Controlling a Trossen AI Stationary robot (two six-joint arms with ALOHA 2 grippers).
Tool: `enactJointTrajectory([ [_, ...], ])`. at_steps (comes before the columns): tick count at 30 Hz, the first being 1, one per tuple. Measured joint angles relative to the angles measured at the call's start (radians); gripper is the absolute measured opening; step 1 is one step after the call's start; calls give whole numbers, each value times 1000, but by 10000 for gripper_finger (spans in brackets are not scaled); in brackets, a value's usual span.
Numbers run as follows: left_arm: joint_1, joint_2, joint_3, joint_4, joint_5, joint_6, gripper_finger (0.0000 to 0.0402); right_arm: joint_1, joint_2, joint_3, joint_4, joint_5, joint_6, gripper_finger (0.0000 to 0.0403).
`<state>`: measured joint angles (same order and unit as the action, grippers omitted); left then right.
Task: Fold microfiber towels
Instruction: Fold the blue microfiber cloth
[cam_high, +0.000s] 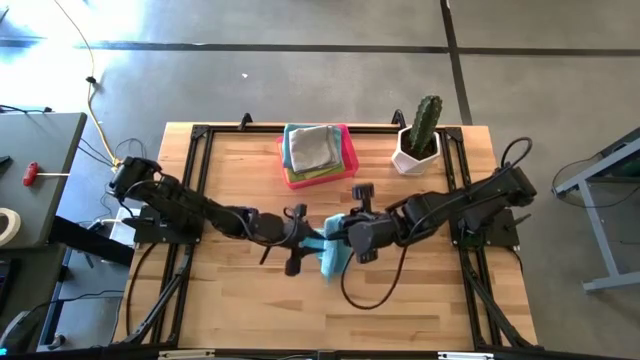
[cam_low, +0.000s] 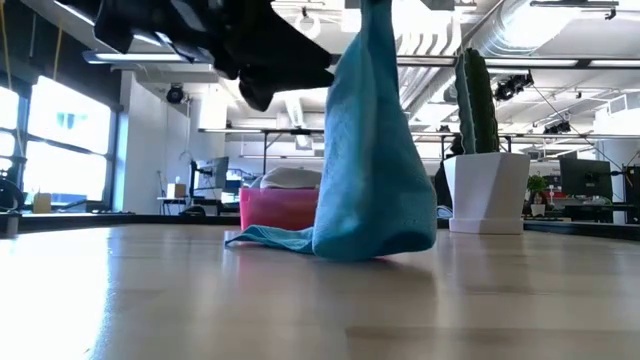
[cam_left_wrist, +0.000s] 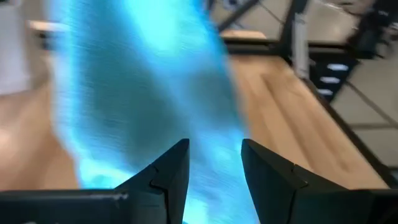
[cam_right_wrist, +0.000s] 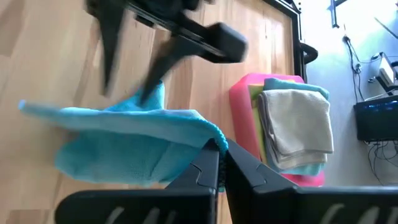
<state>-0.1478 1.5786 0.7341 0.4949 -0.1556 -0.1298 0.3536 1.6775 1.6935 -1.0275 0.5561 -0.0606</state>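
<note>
In front of the tray (cam_high: 347, 150), the right pincer (cam_right_wrist: 221, 163) is pinching the teal towel (cam_high: 333, 250) shut, lifting it to hang. The left pincer (cam_left_wrist: 214, 168) is waiting part-open just beside the cloth, holding nothing, probably to take another edge.

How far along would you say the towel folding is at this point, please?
Done: a stack of folded towels sits on the pink tray. In hand: the right gripper is shut on the teal towel, lifting it so its lower edge drags on the table; the left gripper, fingers open, faces the cloth. Left: folding and stacking this towel.
</note>
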Motion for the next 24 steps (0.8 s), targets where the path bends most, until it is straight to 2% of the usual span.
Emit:
enactJointTrajectory([
  [4,-31,12,0,8,49,-4,138,-23,1,-6,-5,-1,-2,0],
  [7,-48,23,1,31,19,1,138,-38,1,-6,12,-1,13,0],
  [10,-58,24,1,72,-55,-14,138,-47,1,-6,50,-4,25,0],
  [17,-58,32,1,195,-330,-24,138,-72,1,-6,103,-11,90,0],
  [21,-58,32,2,282,-398,-14,138,-95,1,-6,105,-11,161,0],
  [24,-58,32,17,283,-437,-19,138,-112,1,-6,105,-10,201,0],
])
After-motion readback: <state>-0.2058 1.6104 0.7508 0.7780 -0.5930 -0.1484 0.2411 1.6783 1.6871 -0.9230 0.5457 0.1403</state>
